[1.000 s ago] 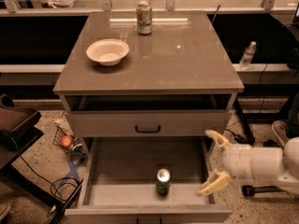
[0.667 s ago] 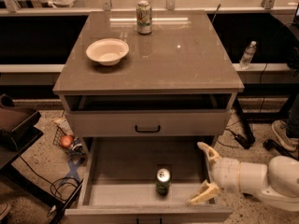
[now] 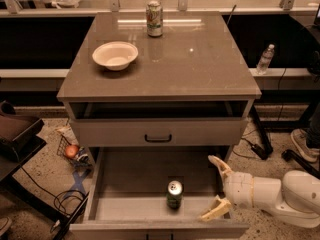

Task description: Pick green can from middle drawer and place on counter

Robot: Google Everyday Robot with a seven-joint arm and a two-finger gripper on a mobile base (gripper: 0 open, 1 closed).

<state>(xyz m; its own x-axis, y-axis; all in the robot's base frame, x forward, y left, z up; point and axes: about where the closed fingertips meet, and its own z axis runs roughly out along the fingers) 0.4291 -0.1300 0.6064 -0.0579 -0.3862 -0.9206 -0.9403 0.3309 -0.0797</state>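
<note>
The green can [image 3: 174, 195] stands upright on the floor of the open middle drawer [image 3: 125, 176], near its front edge, a little right of centre. My gripper [image 3: 218, 189] is at the drawer's right side, to the right of the can and apart from it. Its fingers [image 3: 220, 166] are spread wide, one toward the back and one near the drawer's front wall, and nothing is between them. The counter [image 3: 200, 66] is the glossy grey-brown top of the cabinet above.
On the counter stand a white bowl [image 3: 115, 55] at the left and a pale whitish-green can [image 3: 154, 18] at the back. The drawer above has a closed grey front with a black handle [image 3: 158, 138]. A clear bottle [image 3: 265, 59] stands at the right; cables and clutter [image 3: 72, 154] lie on the floor at the left.
My gripper has moved left and lower, from outside the drawer's right wall to over its right side, closer to the can. The can has not moved.
</note>
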